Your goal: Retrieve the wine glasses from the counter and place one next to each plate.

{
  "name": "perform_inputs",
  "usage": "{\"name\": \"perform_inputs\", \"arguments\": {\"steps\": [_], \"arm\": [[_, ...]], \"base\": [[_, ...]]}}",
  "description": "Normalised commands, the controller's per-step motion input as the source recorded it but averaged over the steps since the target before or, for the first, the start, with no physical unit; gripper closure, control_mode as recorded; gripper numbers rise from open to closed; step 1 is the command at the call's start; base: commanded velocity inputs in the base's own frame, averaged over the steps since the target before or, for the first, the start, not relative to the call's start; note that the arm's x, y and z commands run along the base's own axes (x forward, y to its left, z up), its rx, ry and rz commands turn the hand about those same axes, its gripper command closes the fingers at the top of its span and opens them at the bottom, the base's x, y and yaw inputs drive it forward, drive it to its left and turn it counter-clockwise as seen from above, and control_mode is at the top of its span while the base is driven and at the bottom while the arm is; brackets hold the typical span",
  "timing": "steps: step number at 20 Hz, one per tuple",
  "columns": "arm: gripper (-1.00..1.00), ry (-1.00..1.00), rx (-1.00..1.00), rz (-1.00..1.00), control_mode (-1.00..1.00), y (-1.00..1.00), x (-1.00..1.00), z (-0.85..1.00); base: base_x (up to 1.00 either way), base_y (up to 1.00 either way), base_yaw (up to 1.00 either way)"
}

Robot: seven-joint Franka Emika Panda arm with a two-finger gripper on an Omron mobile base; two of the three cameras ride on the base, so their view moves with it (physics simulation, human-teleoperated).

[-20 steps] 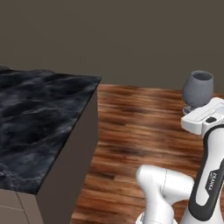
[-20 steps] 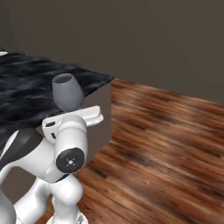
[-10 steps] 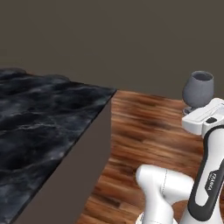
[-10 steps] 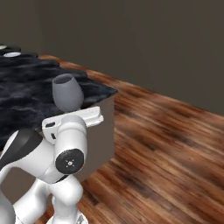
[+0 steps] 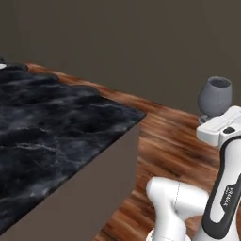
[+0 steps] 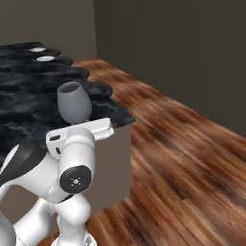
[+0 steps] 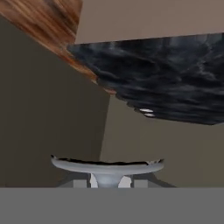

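The end effector [image 7: 108,181] is nearly closed on the thin stem of a glass [image 5: 214,97], its jaws only a sliver apart around it. In the hand view the stem rises from between the finger tips to the round flat foot [image 7: 107,165], which lies across the lower part of that view like a shallow dish. In the left base view the greyish bowl stands upright above the white hand, in the air over the floor [image 5: 174,136], well clear of any surface. The right base view shows the same glass [image 6: 74,102] just above the hand, its rim open to the top, with the arm's white and dark joints bunched below it.

To the arm's left lies a tabletop [image 5: 52,127] of black marble with white veining, on a plain taupe front. Its near corner juts toward the arm, and the glass hangs beside that corner, not over the marble. In the right base view two plates [image 6: 45,58] sit one behind the other at the far end of the marble [image 6: 29,91], small, white and well apart from the glass. They also show as pale slivers [image 7: 145,112] at the marble's edge in the hand view.

The floor is reddish-brown wood planks, and plain dark walls [image 6: 182,43] stand behind.
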Motion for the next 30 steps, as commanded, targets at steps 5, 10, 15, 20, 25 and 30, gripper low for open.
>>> {"name": "perform_inputs", "arguments": {"steps": [5, 10, 15, 20, 25, 30], "arm": [[1.0, 0.0, 0.0, 0.0, 1.0, 0.0, 0.0, 0.0], [1.0, 0.0, 0.0, 0.0, 1.0, 0.0, 0.0, 0.0], [1.0, 0.0, 0.0, 0.0, 1.0, 0.0, 0.0, 0.0], [1.0, 0.0, 0.0, 0.0, 1.0, 0.0, 0.0, 0.0], [1.0, 0.0, 0.0, 0.0, 1.0, 0.0, 0.0, 0.0], [1.0, 0.0, 0.0, 0.0, 1.0, 0.0, 0.0, 0.0]], "base": [[0.84, -0.31, 0.8], [0.16, -0.79, 0.69], [-0.03, -1.0, 0.56], [-0.05, -1.0, 0.45], [-0.01, -1.0, 0.39], [0.0, -1.0, 0.41]]}}
